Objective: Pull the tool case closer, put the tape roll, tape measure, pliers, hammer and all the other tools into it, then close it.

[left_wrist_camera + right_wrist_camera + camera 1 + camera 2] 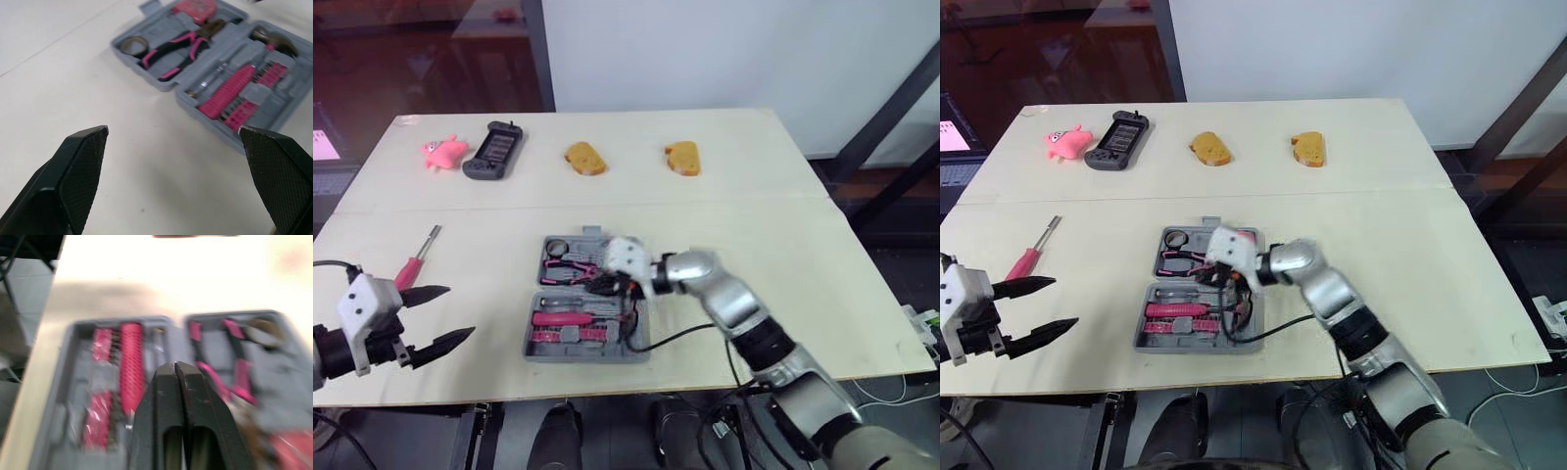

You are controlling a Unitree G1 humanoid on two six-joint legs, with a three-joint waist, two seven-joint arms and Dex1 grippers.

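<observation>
- The tool case (587, 311) is laid open on the table (783, 245), ahead of the left gripper (460, 311) fingers (83, 166).
- The right gripper (177, 369) is held over the case, fingertips above the divide between its two halves.
- In the half farther from the left fingers, the tape roll (133, 45), pliers (178, 51) and tape measure (193, 7) are seated.
- In the nearer half, the hammer (274, 41) and a bit driver (225, 93) are seated.
- A screwdriver (416, 259) is laid outside the case, off to the side of the left fingers.
- Well beyond both grippers' fingers, a row is set left to right: toy figure (443, 152), handheld console (494, 150), two bread pieces (584, 158).
</observation>
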